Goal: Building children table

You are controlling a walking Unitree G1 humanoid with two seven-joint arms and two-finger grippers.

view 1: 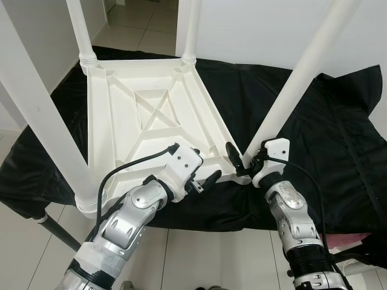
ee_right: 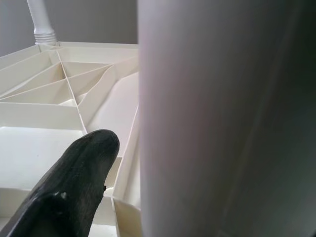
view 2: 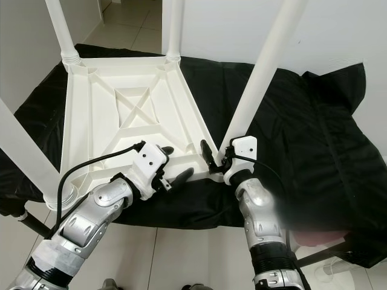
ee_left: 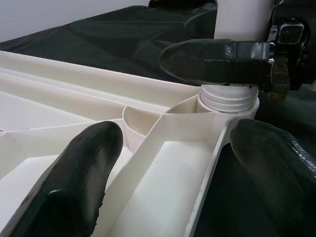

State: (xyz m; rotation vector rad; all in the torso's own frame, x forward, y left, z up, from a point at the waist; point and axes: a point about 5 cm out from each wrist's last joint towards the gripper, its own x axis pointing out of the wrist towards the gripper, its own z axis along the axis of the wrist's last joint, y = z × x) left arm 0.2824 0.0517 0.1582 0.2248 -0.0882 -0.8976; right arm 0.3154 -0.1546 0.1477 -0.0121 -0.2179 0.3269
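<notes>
Both silver arms reach forward over the upside-down white plastic children's table (view 1: 145, 115), lying on a black cloth (view 1: 326, 139). Left pincer (view 1: 202, 181) spreads wide at the near rim. Right pincer (view 1: 239, 164) is open around the white tubular leg (view 1: 296, 84) at its socket; the left wrist view shows the threaded collar. Four legs stand up.

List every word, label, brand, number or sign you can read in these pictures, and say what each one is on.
None can be read. The white table top, lying upside down on the black cloth, bears only moulded ribs, and its four white legs are plain. The left claw and right claw and the silver arms show no legible marking either.
</notes>
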